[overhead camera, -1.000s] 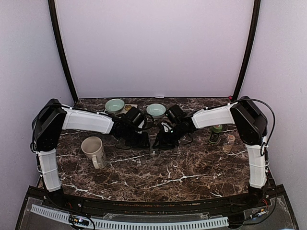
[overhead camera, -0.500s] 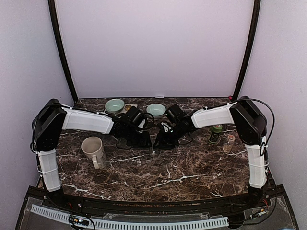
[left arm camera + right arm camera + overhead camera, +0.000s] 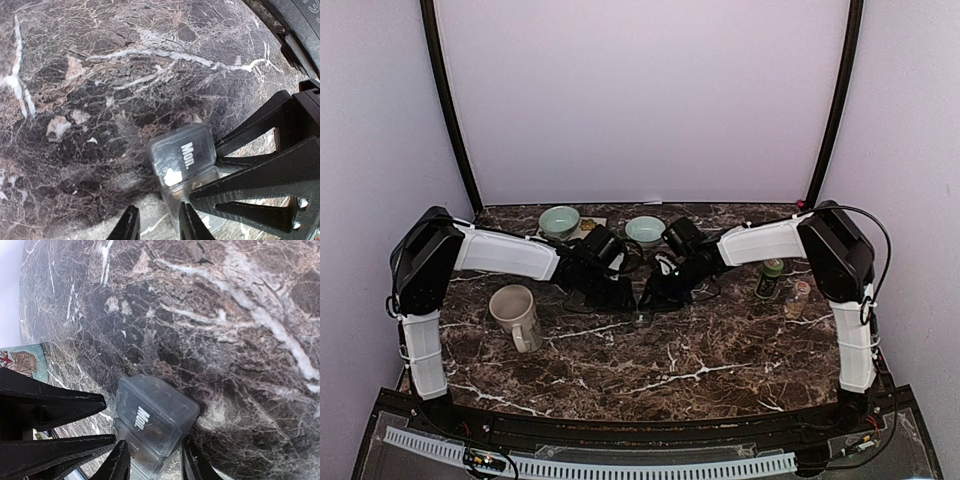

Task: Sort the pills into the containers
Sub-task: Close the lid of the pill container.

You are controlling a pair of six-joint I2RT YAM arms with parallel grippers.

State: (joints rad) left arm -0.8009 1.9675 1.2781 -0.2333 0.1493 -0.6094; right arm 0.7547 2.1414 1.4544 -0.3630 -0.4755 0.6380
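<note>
Pill box (image 3: pixel 150 415) in right tool (image 3: pixel 154 454) cut off below — contents unclear

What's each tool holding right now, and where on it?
The right tool appears clamped on the pill box, across its two sides at the Mon. end. The left tool sits at its edge; grip cannot be told.

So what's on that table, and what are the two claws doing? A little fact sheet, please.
surface: dark marble table
being handled: clear pill box, lid marked "Mon.", at the centre
right gripper: fingers on either side of the pill box, apparently gripping it
left gripper: tips at the pill box's edge, grip unclear
left side: beige mug
back: left green bowl, right green bowl
right side: green bottle, small bottle
</note>
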